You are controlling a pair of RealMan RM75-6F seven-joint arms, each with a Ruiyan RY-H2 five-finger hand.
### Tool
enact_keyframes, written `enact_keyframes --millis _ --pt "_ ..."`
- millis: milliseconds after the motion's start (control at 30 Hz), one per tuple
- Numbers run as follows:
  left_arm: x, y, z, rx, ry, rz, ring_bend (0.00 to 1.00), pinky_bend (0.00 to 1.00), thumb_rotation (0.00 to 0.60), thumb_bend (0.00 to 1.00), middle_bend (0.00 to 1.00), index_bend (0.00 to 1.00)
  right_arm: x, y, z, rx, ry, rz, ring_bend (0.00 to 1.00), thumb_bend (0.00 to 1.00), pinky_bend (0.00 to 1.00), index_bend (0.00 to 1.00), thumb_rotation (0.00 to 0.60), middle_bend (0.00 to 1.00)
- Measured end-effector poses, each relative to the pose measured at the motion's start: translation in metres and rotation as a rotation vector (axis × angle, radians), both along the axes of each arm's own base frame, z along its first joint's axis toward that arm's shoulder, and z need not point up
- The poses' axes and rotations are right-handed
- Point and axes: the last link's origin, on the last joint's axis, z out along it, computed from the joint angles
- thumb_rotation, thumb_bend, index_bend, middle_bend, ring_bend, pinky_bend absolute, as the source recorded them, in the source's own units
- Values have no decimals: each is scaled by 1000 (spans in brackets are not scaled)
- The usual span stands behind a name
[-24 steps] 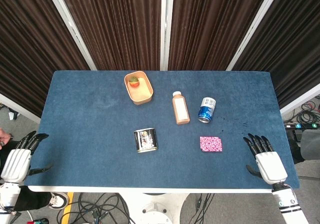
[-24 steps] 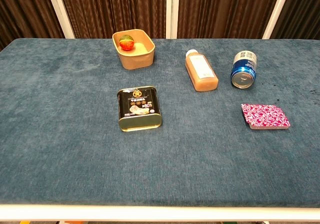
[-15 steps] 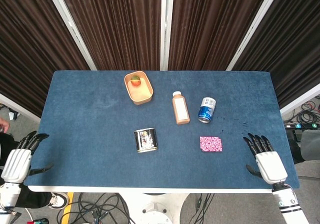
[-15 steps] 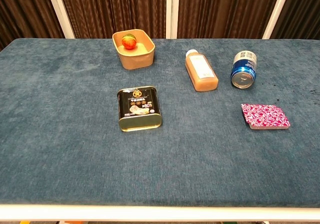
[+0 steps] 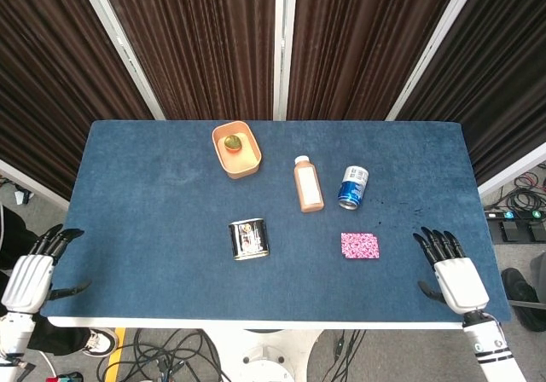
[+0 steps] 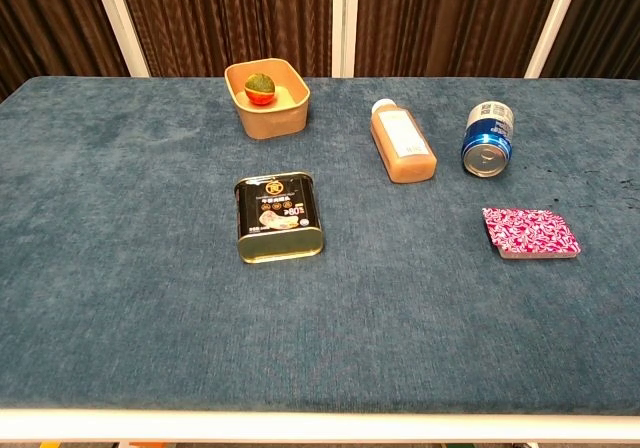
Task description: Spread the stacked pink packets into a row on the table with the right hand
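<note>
**A:** Where were the pink packets (image 5: 359,245)?

**B:** Stacked in one flat pile on the blue bench (image 5: 153,194), toward its right front part. In the chest view the pile (image 6: 530,232) lay with its long side running left to right, and layered edges showed along its near side. None had been spread yet.

**A:** And how did the pile lie from the right hand (image 5: 454,273)?

**B:** The right hand hovered near the bench's front right corner, palm down, fingers apart and pointing away from the robot, holding nothing. The pile sat to its left and a little further back, apart from it with bare cloth between them. My judgement was that the reach would go inward across the bench and slightly forward.

**A:** Was the left hand (image 5: 32,273) any use?

**B:** It hung off the front left corner, fingers loosely apart and empty, well away from the pile. The right was much the nearer, as the task asks.

**A:** Anything close enough to crowd a row?

**B:** A blue can (image 5: 352,186) lay on its side just behind the pile, a juice bottle (image 5: 308,184) beside that. A dark tin (image 5: 248,238) sat well to the left, and a tan tub (image 5: 236,148) holding a fruit stood further back. The free cloth to left and right of the pile looked the likelier line for a row.
</note>
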Motion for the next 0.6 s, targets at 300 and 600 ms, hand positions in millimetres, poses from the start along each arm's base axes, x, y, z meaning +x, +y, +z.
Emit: enact_keyframes --millis 300,600 --pt "-1 0 -1 -6 2 5 65 159 600 0 161 191 -1 -3 1 8 -12 -9 93 161 2 0 600 118" --pt "-4 -1 -3 -16 2 12 65 158 600 0 160 191 2 -7 1 19 11 4 703 72 706 0 600 645"
